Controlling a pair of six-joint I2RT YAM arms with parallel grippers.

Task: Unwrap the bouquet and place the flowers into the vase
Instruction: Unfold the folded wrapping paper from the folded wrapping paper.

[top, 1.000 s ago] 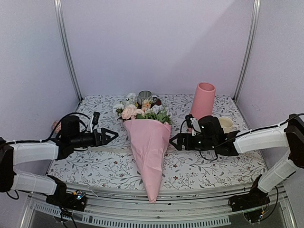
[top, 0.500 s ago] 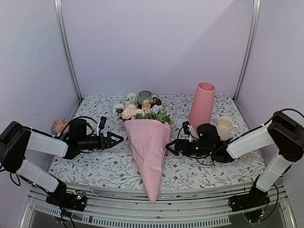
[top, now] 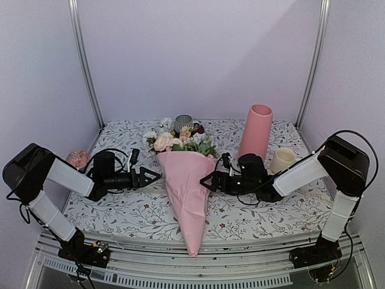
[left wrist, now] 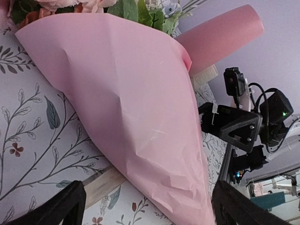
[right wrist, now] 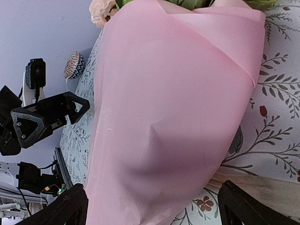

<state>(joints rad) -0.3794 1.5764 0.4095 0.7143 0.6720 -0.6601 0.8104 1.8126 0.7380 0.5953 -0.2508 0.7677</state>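
Seen from my remote console, the bouquet (top: 187, 192), a long cone of pale pink paper stuffed with blooms, lies flat on the table with its leaf-patterned cloth (top: 264, 211). It sits midway between the two arms. Its long axis runs from far to near. The flowers (top: 180, 139), peach, white and pink heads on green leaves, point at the back wall, and the pointed tip hangs just over the near edge.

The black left gripper (top: 151, 176) faces the cone's left flank, and the black right gripper (top: 207, 181) faces its right flank. Both are low over the cloth and aimed square across the axis. The jaws of each stand wide apart and hold nothing.

From above, the left set of tips sits just beside the paper and the right set overlaps its edge, and I cannot tell whether either touches it. The right looks marginally closer. In each wrist view the pink paper fills the gap between the dark fingertips (left wrist: 61, 206).

The vase (top: 255, 132), a tall matte pink cylinder, stands upright at the far right behind the right arm, well apart from the flower heads. I judge the wrapping must be opened from the sides first. After that the right arm has the shorter carry to the vase.
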